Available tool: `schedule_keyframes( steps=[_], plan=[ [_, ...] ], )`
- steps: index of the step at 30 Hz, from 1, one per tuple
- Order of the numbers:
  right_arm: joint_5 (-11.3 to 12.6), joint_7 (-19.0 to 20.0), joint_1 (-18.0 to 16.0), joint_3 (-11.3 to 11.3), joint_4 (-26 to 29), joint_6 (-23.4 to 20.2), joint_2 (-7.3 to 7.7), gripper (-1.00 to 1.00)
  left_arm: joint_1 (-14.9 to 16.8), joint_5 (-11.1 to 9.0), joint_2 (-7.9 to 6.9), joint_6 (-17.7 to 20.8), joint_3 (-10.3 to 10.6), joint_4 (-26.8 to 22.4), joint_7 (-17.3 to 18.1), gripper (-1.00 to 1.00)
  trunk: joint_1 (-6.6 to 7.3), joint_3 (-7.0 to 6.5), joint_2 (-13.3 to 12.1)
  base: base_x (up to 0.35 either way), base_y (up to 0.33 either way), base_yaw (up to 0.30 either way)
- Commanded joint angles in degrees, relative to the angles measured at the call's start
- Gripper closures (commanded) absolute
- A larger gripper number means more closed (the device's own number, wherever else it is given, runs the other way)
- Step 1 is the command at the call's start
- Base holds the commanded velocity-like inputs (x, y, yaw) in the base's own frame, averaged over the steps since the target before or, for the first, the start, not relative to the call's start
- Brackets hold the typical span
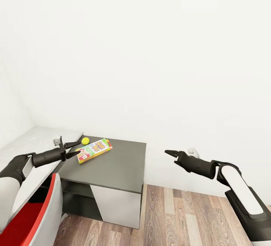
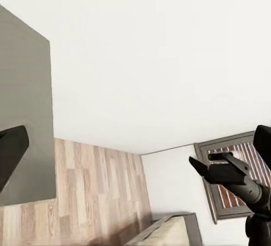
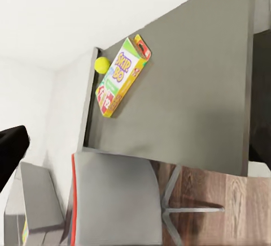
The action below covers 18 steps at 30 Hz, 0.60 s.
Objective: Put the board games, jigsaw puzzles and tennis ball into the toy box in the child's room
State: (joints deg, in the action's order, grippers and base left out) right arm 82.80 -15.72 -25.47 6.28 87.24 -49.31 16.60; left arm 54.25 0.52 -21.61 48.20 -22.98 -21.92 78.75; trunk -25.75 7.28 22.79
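A white-green board game (image 1: 95, 150) with purple lettering lies flat on a low dark grey cabinet (image 1: 120, 163), near its far left corner. The yellow-green tennis ball (image 1: 85, 140) rests just behind it, at the corner where the cabinet meets the pale grey table (image 1: 35, 142). My left gripper (image 1: 77, 148) is open, its fingertips just left of the game box and apart from it. My right gripper (image 1: 169, 152) hangs in the air right of the cabinet, open and holding nothing. The right wrist view shows the board game (image 3: 121, 76) and ball (image 3: 102, 65) from afar. A grey box, likely the toy box, shows at the lower left of that view.
A red-and-grey chair (image 1: 39, 216) stands at the lower left, close to the cabinet's front, and appears as the chair (image 3: 116, 198) in the right wrist view. The cabinet has a white door (image 1: 116, 204). Wood-plank floor (image 1: 188, 219) spreads to the right. A white wall lies behind.
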Motion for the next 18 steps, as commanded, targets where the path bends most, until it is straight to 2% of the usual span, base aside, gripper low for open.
schedule_keyframes(
  steps=[1, 3, 7, 10, 18],
  plan=[
    [0.62, -0.54, 0.02, 0.06, -0.10, 0.02, 0.02, -1.00, 0.06, 0.07, -0.23, 0.58, 0.12, -0.13, 0.18, -1.00, -0.04, 0.13, 0.13, 0.000, 0.000, 0.000],
    [0.67, -0.41, 0.25, 0.01, -0.60, 0.10, -0.01, -1.00, 0.06, 0.05, -1.43, 0.48, 0.82, -0.53, 0.31, -1.00, -0.04, 0.13, 0.13, 0.000, 0.000, 0.000],
    [0.69, -0.38, 0.38, 0.04, -0.88, 0.71, -0.06, -1.00, 0.06, 0.07, -2.40, 0.42, 0.92, -0.63, 0.37, -1.00, -0.04, 0.13, 0.13, 0.000, 0.000, 0.000],
    [0.87, -0.20, 0.46, 0.04, -2.96, 2.09, -0.07, -1.00, 0.06, -0.08, -4.26, 0.41, 1.02, -0.66, 0.55, -1.00, -0.04, 0.13, 0.13, 0.000, 0.000, 0.000],
    [0.61, 4.87, 0.51, -0.03, -5.57, 2.84, -0.07, -1.00, 0.06, -0.18, -5.29, 0.34, 1.01, -0.67, 0.65, -1.00, -0.04, 0.13, 0.13, 0.000, 0.000, 0.000]
  ],
)
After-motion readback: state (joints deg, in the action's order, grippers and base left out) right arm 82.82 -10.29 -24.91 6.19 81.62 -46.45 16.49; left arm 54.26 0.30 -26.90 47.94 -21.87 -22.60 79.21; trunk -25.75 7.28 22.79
